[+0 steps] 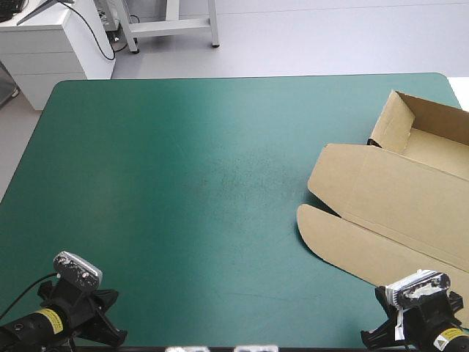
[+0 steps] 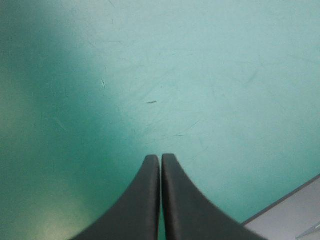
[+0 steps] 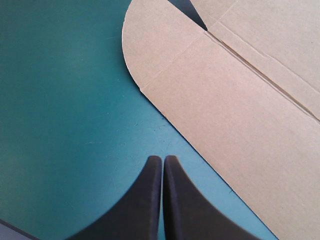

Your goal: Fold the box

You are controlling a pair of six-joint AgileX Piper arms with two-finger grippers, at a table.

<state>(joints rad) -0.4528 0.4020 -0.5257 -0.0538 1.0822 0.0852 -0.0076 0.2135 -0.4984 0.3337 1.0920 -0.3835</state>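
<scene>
**Both grippers idle at the near edge, box half-formed on the right**

The right gripper (image 3: 163, 157) is clenched on nothing, its two black fingers meeting in one point over bare teal-green cover (image 3: 60, 100). Just ahead of it and to one side lies the near edge of the box (image 3: 235, 110). They are close but apart, with a strip of cover showing between the fingertips and the board. The left gripper (image 2: 160, 156) is likewise pressed shut and empty. It has only bare cover ahead of it and sits well away from the board, near the table's left corner.

The box occupies the right part of the table and runs out past the right side of the high view. Its near portion lies flat: a broad panel ending in a rounded flap (image 1: 322, 227), with a crease running between flap and panel. At the far end a raised wall (image 1: 388, 121) stands up, so that part appears already partly formed.

Judging by this, no fold is in hand at the moment. The arms look parked between steps, or before the next one begins.

The next move probably falls to the right arm. Its fingers would have to part, slide under or pinch the flat board's edge, and lift along the crease. The thin sheet lying flush on the cover may be hard to get under. The left arm would likely need to cross over to steady the board against sliding.
</scene>
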